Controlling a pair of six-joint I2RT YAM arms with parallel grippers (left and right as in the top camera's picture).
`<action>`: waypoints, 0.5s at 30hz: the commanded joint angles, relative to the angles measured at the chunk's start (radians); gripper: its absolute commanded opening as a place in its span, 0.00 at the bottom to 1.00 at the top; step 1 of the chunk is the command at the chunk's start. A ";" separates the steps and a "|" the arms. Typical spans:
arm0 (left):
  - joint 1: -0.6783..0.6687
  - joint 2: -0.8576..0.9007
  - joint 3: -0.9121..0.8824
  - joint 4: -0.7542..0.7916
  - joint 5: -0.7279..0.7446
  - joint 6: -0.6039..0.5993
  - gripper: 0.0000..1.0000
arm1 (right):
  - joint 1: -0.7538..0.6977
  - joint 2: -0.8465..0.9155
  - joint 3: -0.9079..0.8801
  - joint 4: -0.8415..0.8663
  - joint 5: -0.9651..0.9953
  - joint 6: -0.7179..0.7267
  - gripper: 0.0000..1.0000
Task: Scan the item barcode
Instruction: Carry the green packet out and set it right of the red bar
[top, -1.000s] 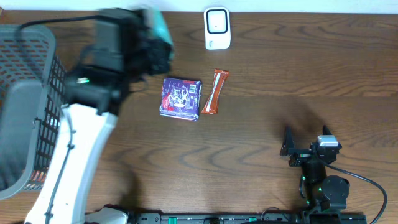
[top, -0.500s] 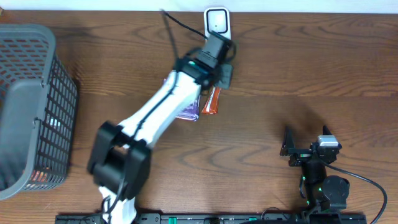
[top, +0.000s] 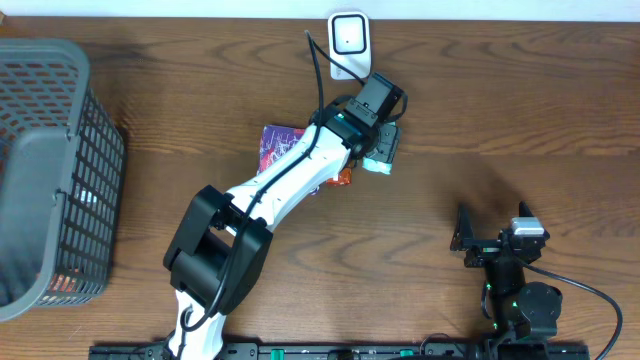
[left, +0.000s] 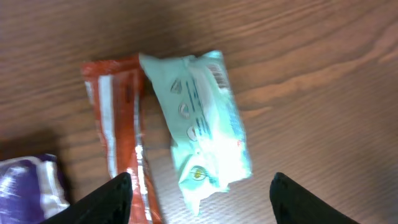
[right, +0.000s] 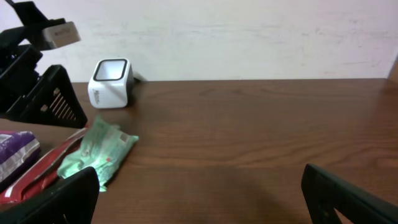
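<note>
A mint-green packet (left: 202, 118) lies flat on the wooden table, its barcode (left: 217, 73) facing up at its far end. It rests beside an orange snack bar (left: 121, 124). My left gripper (left: 202, 199) hovers just above the packet, jaws open, holding nothing. From overhead the packet (top: 381, 154) sits just under the left gripper (top: 386, 135), a little below the white scanner (top: 349, 45). The right gripper (top: 490, 238) stays open near the front right, with nothing between its fingers. In the right wrist view the packet (right: 96, 151) and scanner (right: 111, 83) are at the left.
A purple pouch (top: 280, 150) lies left of the orange bar (top: 343, 178), partly under the left arm. A grey mesh basket (top: 50, 170) stands at the left edge of the table. The table's back edge runs just behind the scanner.
The left arm swung from the basket across to the scanner area carrying the green packet. Its jaws have opened and the packet now lies on the table.
</note>
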 joint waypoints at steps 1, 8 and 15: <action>0.060 -0.093 0.015 0.002 -0.024 0.012 0.79 | -0.005 -0.005 -0.002 -0.003 -0.002 0.010 0.99; 0.223 -0.352 0.040 0.001 -0.024 0.011 0.80 | -0.005 -0.005 -0.002 -0.003 -0.002 0.010 0.99; 0.511 -0.583 0.040 -0.063 -0.024 0.003 0.81 | -0.005 -0.005 -0.002 -0.003 -0.002 0.010 0.99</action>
